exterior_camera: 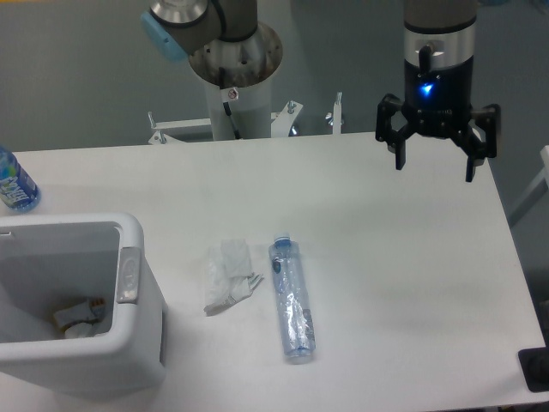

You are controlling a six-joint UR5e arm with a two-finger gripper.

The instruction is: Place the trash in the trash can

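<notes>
Two pieces of trash lie near the table's middle. One is a crumpled white wrapper (pixel 228 275). Just right of it lies a clear crinkled plastic bottle (pixel 292 298) with bluish ends, pointing front to back. The trash can (pixel 129 275), a white rectangular bin with a grey patch on its right rim, stands at the front left and holds some scraps inside. My gripper (pixel 435 164) hangs open above the table's back right part, well away from the trash, with nothing between its fingers.
A deeper-blue labelled bottle (pixel 15 184) stands at the far left edge behind the bin. The arm's base column (pixel 233 86) rises behind the table's back edge. A dark object (pixel 535 369) sits off the front right corner.
</notes>
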